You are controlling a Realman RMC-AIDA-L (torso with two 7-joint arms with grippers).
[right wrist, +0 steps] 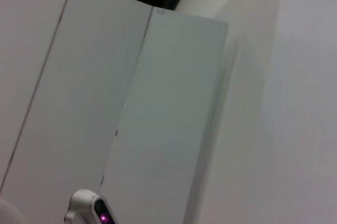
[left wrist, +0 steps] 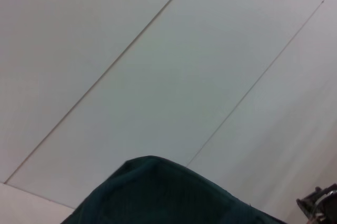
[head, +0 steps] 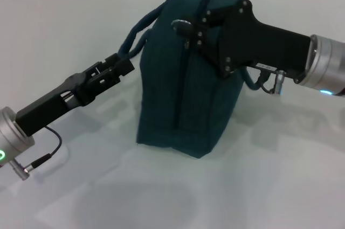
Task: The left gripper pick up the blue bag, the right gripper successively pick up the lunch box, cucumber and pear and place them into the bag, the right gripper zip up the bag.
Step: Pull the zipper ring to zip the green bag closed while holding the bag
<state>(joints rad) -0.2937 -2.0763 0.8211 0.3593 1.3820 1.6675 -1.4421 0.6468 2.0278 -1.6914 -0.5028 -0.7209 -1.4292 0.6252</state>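
Note:
The blue bag stands upright in the middle of the white table, and its zipper line runs up the near side to the top. My left gripper is at the bag's left side, shut on a loop handle. My right gripper reaches in from the right over the bag's top, with its fingertips pinched at the zipper pull. In the left wrist view only the bag's dark top shows. The lunch box, cucumber and pear are out of view.
The white table spreads around the bag. The second handle hangs behind the right arm. Both wrist views look at pale wall panels. A small white device with a pink light shows in the right wrist view.

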